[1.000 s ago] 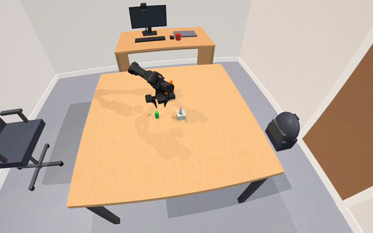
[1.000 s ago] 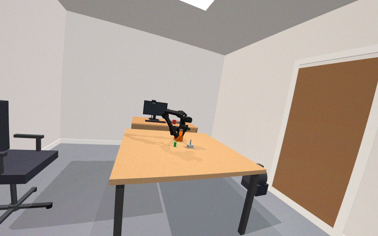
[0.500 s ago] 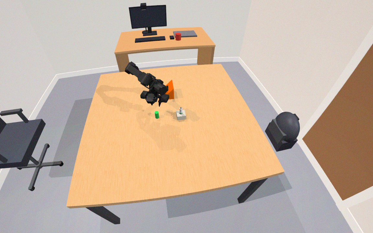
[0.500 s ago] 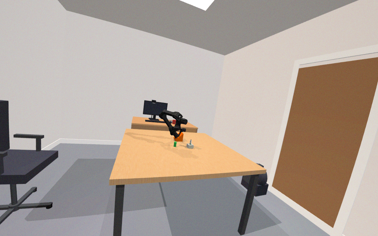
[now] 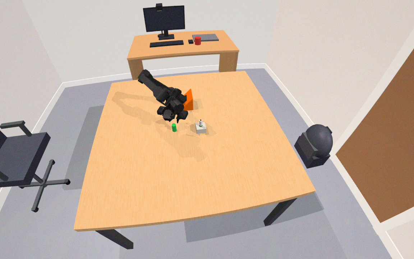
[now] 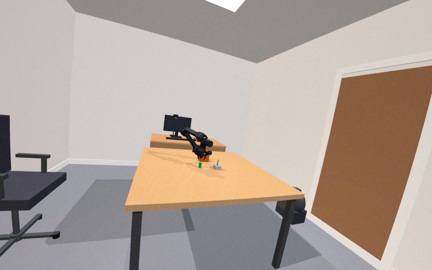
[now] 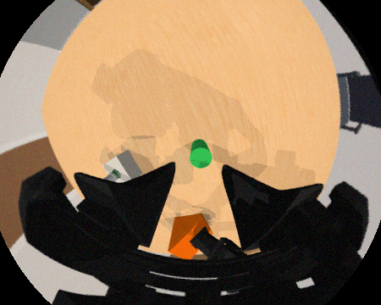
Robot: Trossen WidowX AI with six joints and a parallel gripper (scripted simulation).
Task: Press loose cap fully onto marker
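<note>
The green cap (image 5: 174, 127) (image 6: 200, 164) (image 7: 201, 158) stands upright on the table. The marker (image 5: 200, 122) (image 6: 217, 162) (image 7: 114, 174) stands upright and uncapped in the pale grey holder block (image 5: 201, 130) (image 6: 216, 167) (image 7: 130, 164), to the right of the cap in the top and exterior views. In the wrist view the left finger partly covers the block and marker. My gripper (image 5: 174, 121) (image 6: 201, 159) (image 7: 199, 167) is open and empty, above and a little behind the cap. In the wrist view the cap shows just beyond the gap between the fingertips.
An orange wedge (image 5: 188, 103) (image 6: 206, 158) (image 7: 186, 230) stands on the table (image 5: 234, 167) (image 6: 177, 188) behind the holder block, as the base of my arm. A desk (image 5: 182, 53) with a monitor (image 5: 164, 18) and a red mug (image 5: 197, 40) stands beyond the table's back edge. A chair (image 5: 18, 157) is at the left.
</note>
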